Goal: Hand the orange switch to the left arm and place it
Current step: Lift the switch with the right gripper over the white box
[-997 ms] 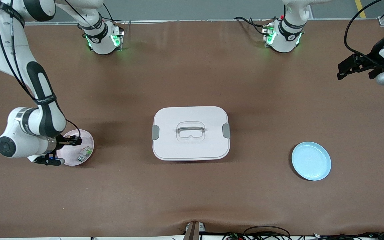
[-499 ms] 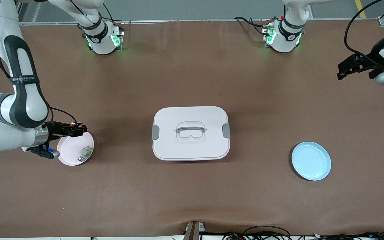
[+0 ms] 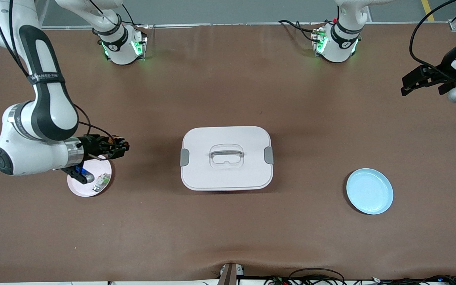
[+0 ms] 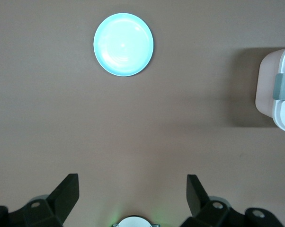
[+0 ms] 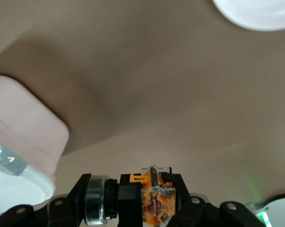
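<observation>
Though tiny from the front, orange switch (image 5: pixel 152 201) plainly pinched in right pincer (image 3: pixel 122 149); left pincer (image 4: pixel 131 194) spread.

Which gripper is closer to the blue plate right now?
The left gripper, open, waiting above the left arm's end of the table, with the blue plate at that same end. The right gripper, shut on the orange switch, is by the pink plate.

White box (image 3: pixel 227 174), grey latches; pink plate (image 3: pixel 78 189); blue plate (image 3: pixel 369 191); brown table (image 3: pixel 228 91)
</observation>
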